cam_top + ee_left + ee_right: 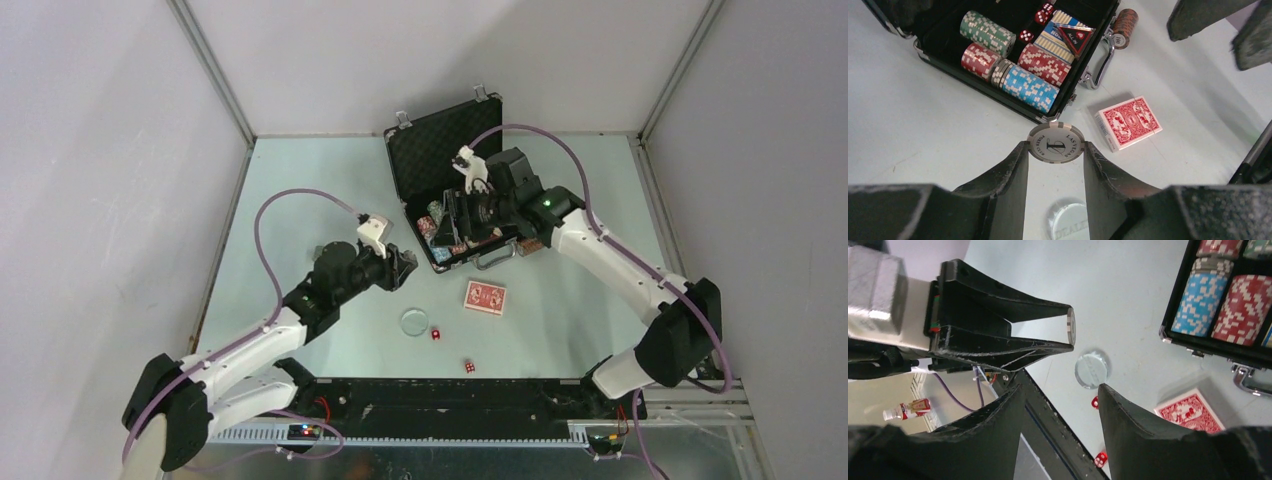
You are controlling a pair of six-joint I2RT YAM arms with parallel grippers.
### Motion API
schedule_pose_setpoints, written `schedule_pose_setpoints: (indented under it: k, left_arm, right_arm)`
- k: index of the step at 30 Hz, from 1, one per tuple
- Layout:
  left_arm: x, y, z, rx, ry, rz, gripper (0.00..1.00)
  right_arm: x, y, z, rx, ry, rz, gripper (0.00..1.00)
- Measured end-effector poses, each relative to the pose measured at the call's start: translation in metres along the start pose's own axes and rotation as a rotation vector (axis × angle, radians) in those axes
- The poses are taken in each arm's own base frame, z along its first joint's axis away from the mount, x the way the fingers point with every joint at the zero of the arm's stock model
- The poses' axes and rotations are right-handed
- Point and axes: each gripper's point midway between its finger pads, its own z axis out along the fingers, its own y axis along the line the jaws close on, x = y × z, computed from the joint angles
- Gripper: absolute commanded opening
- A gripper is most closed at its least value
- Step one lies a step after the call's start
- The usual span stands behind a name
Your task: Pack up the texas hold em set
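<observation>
Bright, even light from above; the card deck (1128, 123) throws a soft shadow; wrist views blur near the bottom.

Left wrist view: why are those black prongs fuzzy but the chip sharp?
Left wrist view: the left fingers sit closest to the lens, so they blur; the chip is crisp. Right wrist view: the right fingers blur likewise.

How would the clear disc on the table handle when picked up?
The clear disc lies flat and low, so its edge is probably hard to catch. It looks glossy and rigid: likely slippery, unbending. Tipped on edge, it would probably roll.
</observation>
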Motion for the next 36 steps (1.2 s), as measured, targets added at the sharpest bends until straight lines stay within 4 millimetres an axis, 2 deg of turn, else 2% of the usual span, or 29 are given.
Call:
schedule_pose_setpoints:
  k: [3, 8, 11, 20, 25, 27, 28, 30, 31, 32, 33, 35, 36]
  left_arm:
    - [-0.003, -0.003, 0.001, 0.019, -0.023, 0.058, 0.39]
    - [-0.013, -0.016, 0.003, 0.071, -0.074, 0.138, 0.39]
    - [-0.011, -0.021, 0.003, 0.094, -0.081, 0.171, 0.39]
    - [-0.01, -0.028, 0.003, 0.133, -0.086, 0.213, 0.38]
    - [-0.013, -0.034, 0.002, 0.161, -0.098, 0.225, 0.38]
    - [-0.013, -0.035, 0.002, 0.164, -0.099, 0.232, 0.38]
    - [-0.013, -0.035, 0.002, 0.164, -0.099, 0.233, 0.39]
    - [-0.013, -0.035, 0.002, 0.164, -0.099, 0.238, 0.5]
    - [-0.013, -0.035, 0.002, 0.161, -0.1, 0.241, 0.61]
    - [-0.013, -0.034, 0.002, 0.159, -0.099, 0.242, 0.69]
    - [-0.013, -0.033, 0.002, 0.153, -0.099, 0.238, 0.82]
    - [-0.011, -0.03, 0.003, 0.134, -0.091, 0.236, 0.93]
    - [-0.011, -0.028, 0.003, 0.126, -0.089, 0.236, 0.96]
  right_arm:
    - [0.008, -0.001, 0.004, 0.034, 0.062, 0.003, 0.57]
    - [0.022, -0.008, 0.022, 0.077, 0.143, 0.006, 0.56]
    - [0.031, -0.011, 0.031, 0.092, 0.184, 0.014, 0.54]
    - [0.03, -0.007, 0.048, 0.089, 0.201, 0.004, 0.47]
    - [0.035, -0.007, 0.056, 0.09, 0.218, 0.004, 0.35]
    - [0.038, -0.008, 0.059, 0.091, 0.229, 0.004, 0.25]
    - [0.038, -0.008, 0.06, 0.092, 0.232, 0.005, 0.17]
    - [0.039, -0.008, 0.063, 0.093, 0.236, 0.004, 0.05]
    - [0.038, -0.009, 0.064, 0.096, 0.235, 0.004, 0.02]
    - [0.039, -0.01, 0.064, 0.102, 0.236, 0.003, 0.0]
    - [0.039, -0.011, 0.064, 0.107, 0.237, 0.003, 0.0]
    - [0.037, -0.015, 0.063, 0.125, 0.229, -0.001, 0.0]
    - [0.033, -0.019, 0.063, 0.138, 0.218, -0.014, 0.0]
